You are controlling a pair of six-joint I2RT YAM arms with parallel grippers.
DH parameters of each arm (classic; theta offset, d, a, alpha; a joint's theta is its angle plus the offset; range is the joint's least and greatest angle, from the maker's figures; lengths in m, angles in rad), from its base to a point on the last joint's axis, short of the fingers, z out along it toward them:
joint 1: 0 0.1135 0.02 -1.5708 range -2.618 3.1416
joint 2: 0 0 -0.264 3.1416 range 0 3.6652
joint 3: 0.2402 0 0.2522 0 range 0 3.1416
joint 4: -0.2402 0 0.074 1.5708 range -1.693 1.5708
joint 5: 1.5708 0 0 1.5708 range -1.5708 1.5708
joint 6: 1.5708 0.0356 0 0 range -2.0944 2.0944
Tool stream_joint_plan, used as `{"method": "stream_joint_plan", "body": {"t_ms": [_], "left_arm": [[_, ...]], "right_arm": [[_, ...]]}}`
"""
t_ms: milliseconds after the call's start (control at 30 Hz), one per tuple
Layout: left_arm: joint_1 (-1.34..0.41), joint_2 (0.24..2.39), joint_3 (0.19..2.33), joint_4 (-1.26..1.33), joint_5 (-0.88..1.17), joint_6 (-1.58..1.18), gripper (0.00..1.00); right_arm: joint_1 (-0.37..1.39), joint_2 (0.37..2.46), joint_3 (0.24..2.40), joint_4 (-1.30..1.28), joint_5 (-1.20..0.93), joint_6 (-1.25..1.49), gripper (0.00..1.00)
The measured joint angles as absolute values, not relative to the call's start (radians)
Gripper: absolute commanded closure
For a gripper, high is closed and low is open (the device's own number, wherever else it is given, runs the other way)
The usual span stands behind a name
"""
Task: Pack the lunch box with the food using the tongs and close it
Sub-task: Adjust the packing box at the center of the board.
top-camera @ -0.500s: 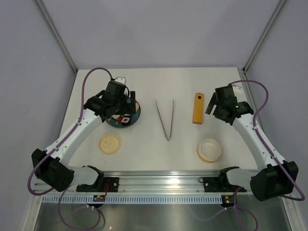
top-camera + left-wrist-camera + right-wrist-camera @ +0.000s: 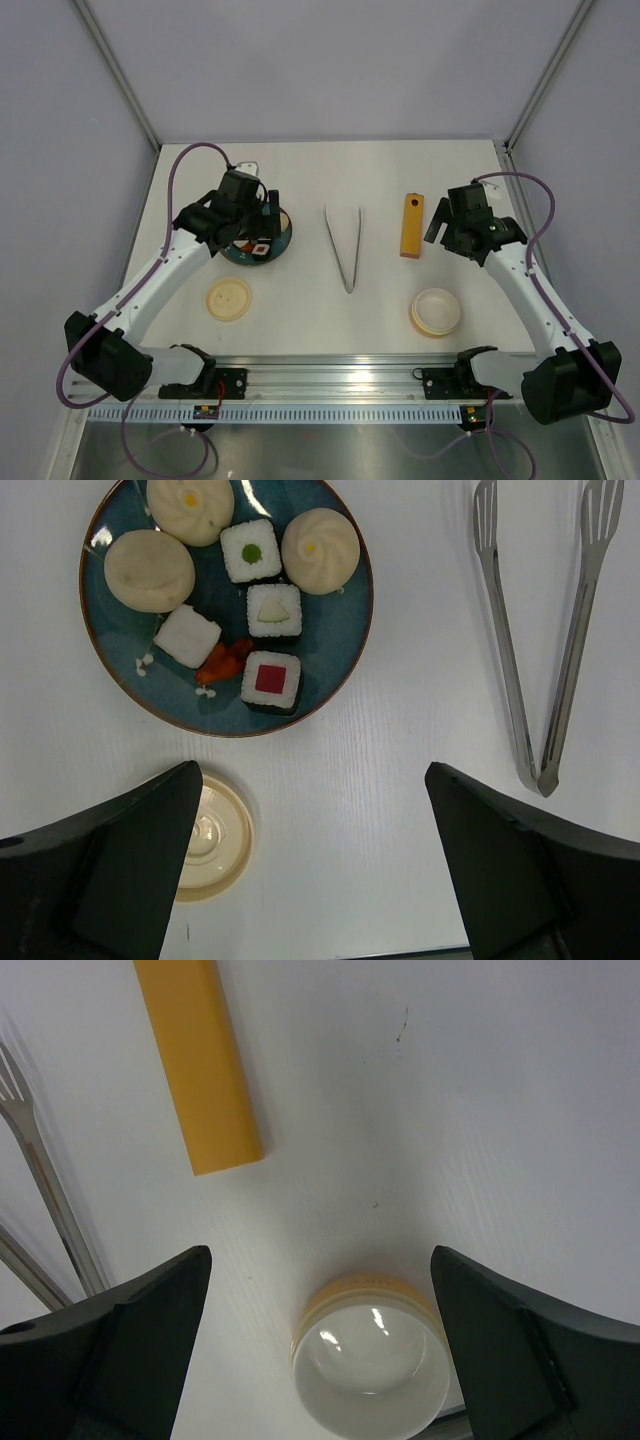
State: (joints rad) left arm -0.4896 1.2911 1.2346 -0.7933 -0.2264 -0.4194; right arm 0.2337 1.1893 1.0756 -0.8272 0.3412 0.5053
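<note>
The tongs [image 2: 345, 245] lie closed-end toward me at the table's middle, and the left wrist view has them at the upper right [image 2: 545, 630]. Three pale buns of food [image 2: 150, 570] sit with sushi pieces on a dark blue plate [image 2: 345, 645]. My left gripper [image 2: 312, 780] hovers open just near of the plate, nothing between its fingers. The cream lid [image 2: 210, 835] lies flat by its left finger. The lunch box tub [image 2: 372, 1355] stands empty at the near right. My right gripper [image 2: 320, 1255] hangs open above it, empty.
A long orange block [image 2: 198, 1060] lies left of the right gripper [image 2: 440, 215], between it and the tongs. In the top view the left gripper [image 2: 258, 222] covers most of the plate. The lid [image 2: 228, 299] and the tub [image 2: 435, 311] sit near the front rail.
The right arm has shifted slightly toward me and its cable loop has sagged. The left arm and the objects have not moved.
</note>
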Motion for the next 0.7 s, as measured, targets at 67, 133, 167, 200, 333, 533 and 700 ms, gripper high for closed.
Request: {"method": "stream_joint_plan", "body": {"t_ms": [67, 133, 167, 200, 333, 533, 700], "left_arm": [[-0.489, 1.29, 1.232, -0.791, -0.224, -0.421, 0.01], [-0.489, 1.288, 1.228, -0.783, -0.224, -0.423, 0.01], [-0.489, 1.285, 1.221, -0.775, -0.223, -0.423, 0.01], [-0.489, 1.281, 1.213, -0.768, -0.223, -0.423, 0.01], [-0.489, 1.269, 1.177, -0.752, -0.219, -0.422, 0.01], [-0.489, 1.282, 1.17, -0.748, -0.201, -0.419, 0.01], [-0.477, 1.359, 1.205, -0.767, -0.179, -0.427, 0.16]], "right_arm": [[0.234, 1.17, 1.059, -0.826, 0.33, 0.498, 0.01], [0.234, 1.153, 1.05, -0.826, 0.319, 0.492, 0.0], [0.234, 1.147, 1.046, -0.825, 0.314, 0.49, 0.01], [0.234, 1.141, 1.044, -0.825, 0.309, 0.489, 0.01], [0.234, 1.129, 1.03, -0.824, 0.294, 0.49, 0.01], [0.234, 1.104, 0.977, -0.823, 0.274, 0.503, 0.01], [0.234, 1.081, 0.943, -0.827, 0.266, 0.516, 0.01]]}}
